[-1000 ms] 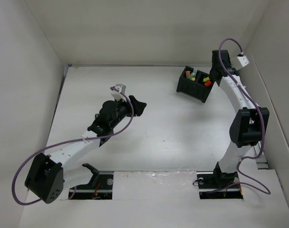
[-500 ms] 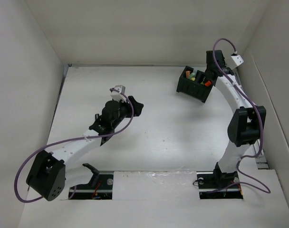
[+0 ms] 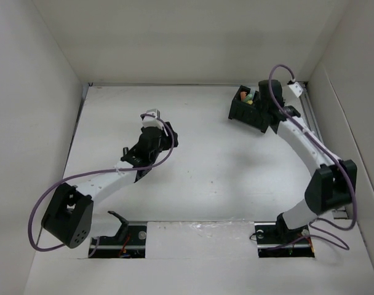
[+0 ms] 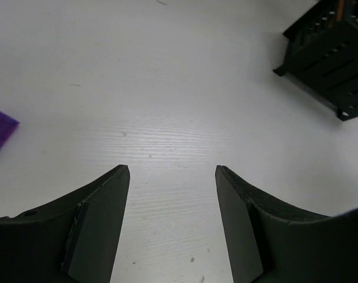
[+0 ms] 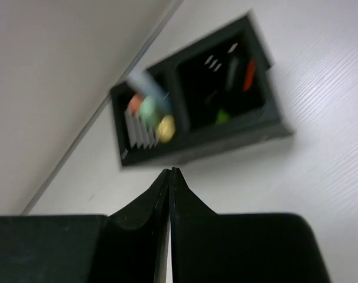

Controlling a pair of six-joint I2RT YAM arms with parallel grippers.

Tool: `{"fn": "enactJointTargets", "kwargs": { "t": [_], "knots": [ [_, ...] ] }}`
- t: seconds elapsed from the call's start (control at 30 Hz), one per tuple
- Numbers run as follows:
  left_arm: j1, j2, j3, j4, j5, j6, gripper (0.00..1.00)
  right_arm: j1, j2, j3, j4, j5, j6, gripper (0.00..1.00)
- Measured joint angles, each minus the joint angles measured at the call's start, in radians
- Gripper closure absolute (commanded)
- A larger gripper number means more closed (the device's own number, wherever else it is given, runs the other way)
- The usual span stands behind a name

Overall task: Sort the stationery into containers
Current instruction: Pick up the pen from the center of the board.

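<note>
Over the last second the right arm has swung its elbow outward, and the right gripper [image 5: 170,173] now hangs just off the organiser [image 5: 226,141], its jaws pressed together with nothing between them. The wrist view is blurred, yet it shows both compartments loaded. One holds the pastel markers [image 5: 148,111], with orange, green and yellow ends showing. The other holds the dark markers [image 5: 233,71], with orange and green tips. I judge that the right gripper has just dropped a piece into the organiser and is backing out, so that side of the sort looks done. The left gripper [image 4: 173,171] has drawn a little farther from the organiser in the same second. It hovers low over the table [image 4: 167,88], jaws spread and empty. One purple-ended marker [image 4: 1,127] lies flat on the table, well apart from the organiser and on the far side of the left gripper from it. It is the only loose piece I can see, and it seems to be what remains on the table. The left gripper is the nearer one to fetch it and carry it to the organiser.
</note>
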Motion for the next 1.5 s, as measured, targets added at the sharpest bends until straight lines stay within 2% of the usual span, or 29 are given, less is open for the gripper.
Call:
{"fn": "enactJointTargets", "kwargs": {
  "t": [0.03,0.23,0.4,0.6,0.7,0.9,1.13,1.5],
  "knots": [
    [0.006,0.014,0.006,-0.008,-0.017,0.0,0.44,0.029,-0.048,-0.049,0.026,-0.026,-0.001,1.0],
    [0.043,0.149,0.083,-0.108,-0.163,-0.016,0.44,0.174,-0.316,-0.311,0.156,-0.196,-0.001,1.0],
    [0.047,0.265,0.175,-0.198,-0.24,-0.038,0.42,0.242,-0.41,-0.423,0.202,-0.276,0.002,0.99],
    [0.093,0.306,0.194,-0.25,-0.279,-0.054,0.38,0.266,-0.452,-0.46,0.202,-0.323,-0.003,0.82],
    [0.119,0.349,0.205,-0.256,-0.3,-0.052,0.35,0.266,-0.466,-0.46,0.205,-0.34,-0.007,0.68],
    [0.126,0.418,0.256,-0.289,-0.31,-0.035,0.34,0.266,-0.468,-0.46,0.207,-0.379,-0.014,0.56],
    [0.143,0.483,0.364,-0.365,-0.309,-0.032,0.34,0.266,-0.475,-0.462,0.207,-0.407,-0.016,0.54],
    [0.187,0.595,0.446,-0.514,-0.335,-0.046,0.34,0.259,-0.486,-0.465,0.207,-0.43,-0.02,0.53]
  ]
}}
